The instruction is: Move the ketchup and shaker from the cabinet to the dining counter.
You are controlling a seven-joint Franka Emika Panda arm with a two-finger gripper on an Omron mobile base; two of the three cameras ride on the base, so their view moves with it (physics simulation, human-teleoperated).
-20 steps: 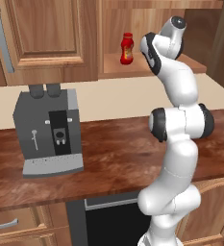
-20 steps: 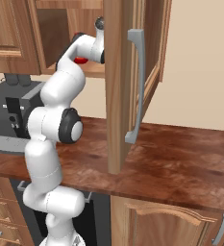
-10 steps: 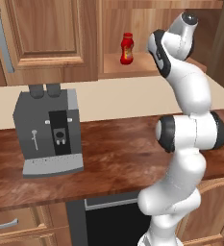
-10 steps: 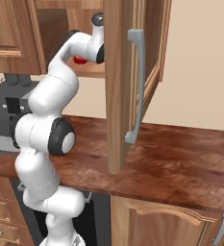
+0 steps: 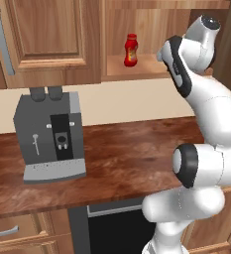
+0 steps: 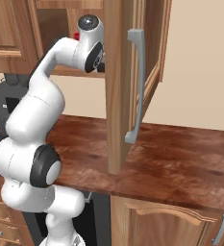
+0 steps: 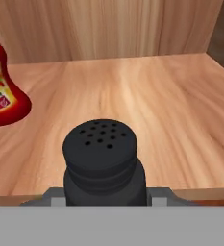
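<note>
The tool (image 7: 105,199) is clamped on the shaker (image 7: 104,161) — the black shaker sits between the two grey tips, and its round top with little holes faces the hand camera. The shaker is just at the front edge of the cabinet shelf (image 7: 171,125); I cannot tell if its bottom rests on the shelf or is a bit above it.

The shelf is pale wood with a soft grain. Behind it is a wooden back wall, and a darker side wall shows at the right of the hand view. The ketchup (image 7: 3,98) stands on the same shelf, off to the left and further back, apart from the shaker. In the left base view the ketchup (image 5: 131,50) is upright in the open cabinet (image 5: 137,34), with the white arm (image 5: 206,114) reaching up beside it.

In the right base view the cabinet door (image 6: 118,86) is swung open toward the camera, and its long silver handle (image 6: 135,86) runs up and down.

Below the cabinet is a cream wall, then a table (image 5: 122,158) with a shiny red-brown wood top. A grey coffee machine (image 5: 50,136) stands on it at the left. Under the table there are wooden drawers (image 5: 18,235) and a black-fronted appliance.
</note>
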